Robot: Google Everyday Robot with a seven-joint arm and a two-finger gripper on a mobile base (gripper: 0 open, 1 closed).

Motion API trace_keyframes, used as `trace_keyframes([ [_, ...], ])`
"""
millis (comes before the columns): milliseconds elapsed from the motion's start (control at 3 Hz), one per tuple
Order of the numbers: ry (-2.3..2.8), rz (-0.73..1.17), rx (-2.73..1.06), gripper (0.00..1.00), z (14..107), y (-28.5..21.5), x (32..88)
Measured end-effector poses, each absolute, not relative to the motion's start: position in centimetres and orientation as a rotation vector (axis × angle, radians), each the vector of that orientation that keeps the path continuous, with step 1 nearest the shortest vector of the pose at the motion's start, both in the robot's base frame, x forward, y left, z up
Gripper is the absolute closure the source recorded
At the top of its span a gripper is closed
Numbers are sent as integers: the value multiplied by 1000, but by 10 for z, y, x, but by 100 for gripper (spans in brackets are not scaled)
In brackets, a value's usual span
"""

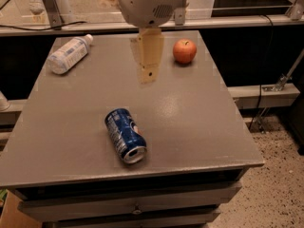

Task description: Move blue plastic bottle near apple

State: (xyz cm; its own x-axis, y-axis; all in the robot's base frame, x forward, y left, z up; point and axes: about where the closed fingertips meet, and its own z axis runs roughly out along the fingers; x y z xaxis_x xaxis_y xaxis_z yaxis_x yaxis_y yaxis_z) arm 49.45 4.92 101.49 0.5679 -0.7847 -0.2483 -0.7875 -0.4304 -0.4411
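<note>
Nearest the front edge, a dark blue soda can (125, 136) is lying on its side on the grey tabletop (199, 127), a little left of the middle, its open end facing the front. Farther back, the gripper (147, 63) is hanging above the table toward the back edge, between the two task items and touching neither. I cannot tell whether it is released or clenched.

Beyond it, the apple (184, 51) is sitting near the back right corner. The blue plastic bottle (68, 55) is lying on its side near the back left corner, well apart from the apple.

By my reading the task is barely beginning: the bottle is not yet grasped, and reaching, lifting, carrying across and setting down are all remaining.
</note>
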Motion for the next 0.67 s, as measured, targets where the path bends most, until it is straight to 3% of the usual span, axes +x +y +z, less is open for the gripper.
trace_keyframes([
  [667,892,-148,-2482,0,1020,131,561],
])
